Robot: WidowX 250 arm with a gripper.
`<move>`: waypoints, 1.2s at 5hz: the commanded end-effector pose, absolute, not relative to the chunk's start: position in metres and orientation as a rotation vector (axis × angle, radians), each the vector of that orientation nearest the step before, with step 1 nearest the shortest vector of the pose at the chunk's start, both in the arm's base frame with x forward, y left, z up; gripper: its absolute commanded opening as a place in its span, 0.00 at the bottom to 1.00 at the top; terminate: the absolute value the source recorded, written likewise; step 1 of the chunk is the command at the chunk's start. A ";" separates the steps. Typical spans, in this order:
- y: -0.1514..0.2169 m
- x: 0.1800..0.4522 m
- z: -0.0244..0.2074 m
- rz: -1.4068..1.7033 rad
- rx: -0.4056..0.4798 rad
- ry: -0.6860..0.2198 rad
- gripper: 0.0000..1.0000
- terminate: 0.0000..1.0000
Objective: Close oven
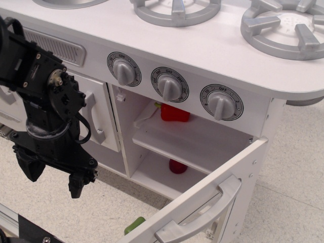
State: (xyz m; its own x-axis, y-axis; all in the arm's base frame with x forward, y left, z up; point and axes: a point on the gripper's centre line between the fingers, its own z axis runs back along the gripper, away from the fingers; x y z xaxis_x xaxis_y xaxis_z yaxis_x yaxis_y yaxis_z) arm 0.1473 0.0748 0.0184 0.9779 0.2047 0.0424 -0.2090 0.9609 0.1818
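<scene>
Single close view, high and angled down, facing the oven (202,152) front past the stovetop (202,45) edge

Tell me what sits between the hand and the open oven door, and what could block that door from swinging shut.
A green item lies on the floor between the hand and the oven door. The red objects sit back inside the oven, apparently clear of the closing path. The green item by the door's lower edge is partly hidden.

This is a pretend kitchen, a white wooden play set standing on a pale speckled floor (293,167). Its white counter (202,45) has grey plastic stove rings (177,12), and three round grey knobs (169,86) sit below. A white toy oven (202,147) stands open, with a white shelf inside.
</scene>
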 end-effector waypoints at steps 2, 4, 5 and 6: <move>0.051 0.156 0.027 0.175 0.123 -0.033 1.00 0.00; 0.008 0.162 0.055 0.072 0.032 -0.091 1.00 0.00; -0.012 0.162 0.056 -0.074 -0.010 -0.098 1.00 0.00; -0.028 0.163 0.047 -0.161 -0.050 -0.123 1.00 0.00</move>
State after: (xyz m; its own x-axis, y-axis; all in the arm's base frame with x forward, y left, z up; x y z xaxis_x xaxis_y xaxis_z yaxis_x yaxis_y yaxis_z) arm 0.1616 -0.0309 0.0413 0.9820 -0.1561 0.1062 0.1618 0.9857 -0.0473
